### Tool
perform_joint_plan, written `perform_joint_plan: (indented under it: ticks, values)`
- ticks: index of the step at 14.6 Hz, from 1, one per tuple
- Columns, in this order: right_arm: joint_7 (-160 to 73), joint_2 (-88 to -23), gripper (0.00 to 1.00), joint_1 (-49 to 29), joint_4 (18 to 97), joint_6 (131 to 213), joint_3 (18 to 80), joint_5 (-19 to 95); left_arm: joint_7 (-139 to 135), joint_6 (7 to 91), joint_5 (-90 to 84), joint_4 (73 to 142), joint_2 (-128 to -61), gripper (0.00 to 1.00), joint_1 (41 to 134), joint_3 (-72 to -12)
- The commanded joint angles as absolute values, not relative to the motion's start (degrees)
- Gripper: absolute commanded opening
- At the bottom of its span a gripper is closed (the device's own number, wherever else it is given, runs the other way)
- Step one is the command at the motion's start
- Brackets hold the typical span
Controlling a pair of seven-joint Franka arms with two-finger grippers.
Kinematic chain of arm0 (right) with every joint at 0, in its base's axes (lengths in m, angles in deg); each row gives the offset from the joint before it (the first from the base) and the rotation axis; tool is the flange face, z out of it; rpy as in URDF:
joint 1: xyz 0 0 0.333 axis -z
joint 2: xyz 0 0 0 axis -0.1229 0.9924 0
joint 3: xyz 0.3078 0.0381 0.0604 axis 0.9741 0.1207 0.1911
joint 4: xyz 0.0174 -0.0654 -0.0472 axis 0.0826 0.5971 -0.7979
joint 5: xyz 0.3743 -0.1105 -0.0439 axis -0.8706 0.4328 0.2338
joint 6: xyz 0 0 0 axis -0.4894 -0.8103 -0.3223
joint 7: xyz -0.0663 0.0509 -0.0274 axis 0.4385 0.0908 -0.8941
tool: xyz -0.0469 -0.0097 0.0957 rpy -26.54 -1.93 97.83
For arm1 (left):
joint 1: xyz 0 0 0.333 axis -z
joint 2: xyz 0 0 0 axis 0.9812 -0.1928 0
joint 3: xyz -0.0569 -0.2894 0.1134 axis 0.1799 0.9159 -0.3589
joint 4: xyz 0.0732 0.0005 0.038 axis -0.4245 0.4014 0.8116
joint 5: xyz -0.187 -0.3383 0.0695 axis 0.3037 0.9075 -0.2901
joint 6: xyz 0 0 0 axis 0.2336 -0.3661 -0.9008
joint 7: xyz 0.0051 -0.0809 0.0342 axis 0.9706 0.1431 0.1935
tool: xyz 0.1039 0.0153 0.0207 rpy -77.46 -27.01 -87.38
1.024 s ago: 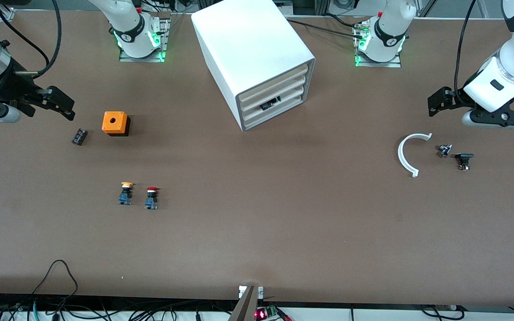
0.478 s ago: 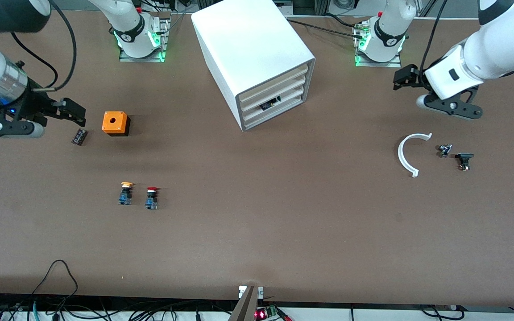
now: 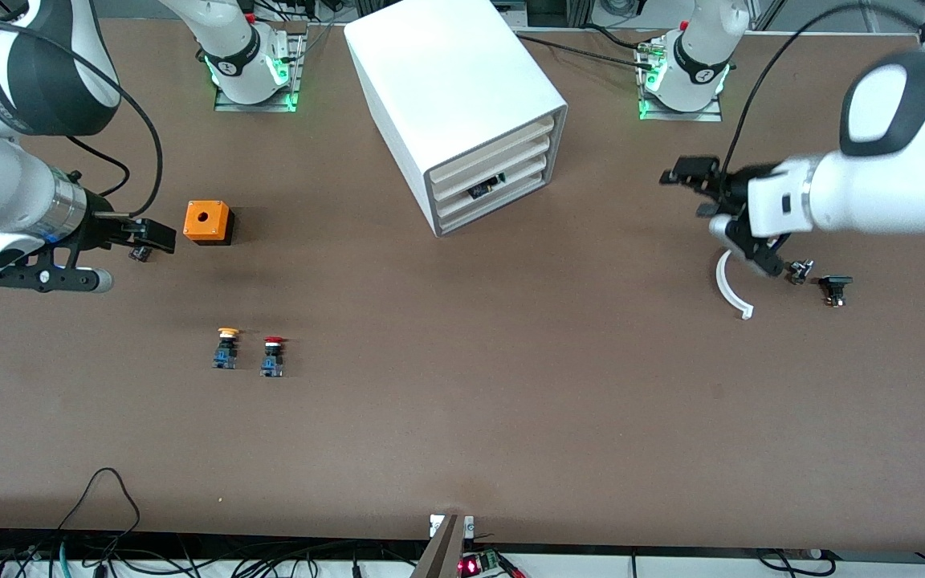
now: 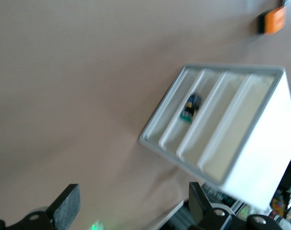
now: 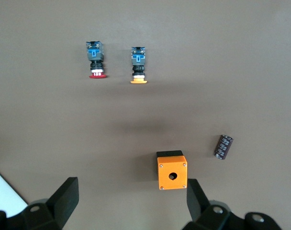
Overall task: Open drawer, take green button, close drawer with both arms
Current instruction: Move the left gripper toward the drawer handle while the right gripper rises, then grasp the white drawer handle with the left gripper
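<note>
The left gripper [image 3: 691,189] hangs in the air at the left arm's end of the table, its fingers [image 4: 64,208] spread wide with nothing between them. Under its wrist lies a white arc [image 3: 729,285], and just beside that, toward the table's end, sit a small grey part [image 3: 800,270] and a black part [image 3: 835,289]. From this gripper the cabinet [image 3: 462,104] stands well apart, toward the table's middle, its four fronts turned partly toward the gripper. The drawer [image 3: 488,186], third from the top, shows a gap in its front, and in the left wrist view the button [image 4: 190,107] lies in that gap, green cap outward. The drawer sits flush with the others.

The right gripper [image 3: 153,238] hovers at the right arm's end of the table, fingers [image 5: 64,199] likewise released and empty. Just off its fingertips stands an orange box [image 3: 207,221] with a round hole in its top, and a dark cylinder [image 5: 224,146] lies below the fingers, mostly hidden by them in the front view. Nearer the front camera than this gripper, well apart from it, a yellow button [image 3: 226,348] and a red button [image 3: 272,356] lie side by side on blue bases.
</note>
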State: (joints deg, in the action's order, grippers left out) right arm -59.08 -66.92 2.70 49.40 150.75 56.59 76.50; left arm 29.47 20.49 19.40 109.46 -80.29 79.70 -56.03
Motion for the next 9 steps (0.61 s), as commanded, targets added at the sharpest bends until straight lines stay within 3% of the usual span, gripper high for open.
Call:
perform_joint_plan:
  ticks: [1, 4, 9]
  values:
    - [-60.6, -65.2, 1.0, 3.1, 48.2, 152.8, 56.8, 75.5, 38.0, 29.4, 27.2, 115.7, -83.0, 1.0, 79.9, -55.9]
    - [-60.7, -64.3, 1.0, 2.8, 48.2, 154.4, 56.8, 73.0, 44.2, 35.9, 40.2, 124.7, -85.0, 1.0, 80.3, -55.1]
    - [-71.3, -62.8, 1.0, 0.9, 48.1, 157.0, 57.4, 71.4, 59.5, 36.9, 54.0, 129.5, -91.2, 1.0, 81.3, -54.8]
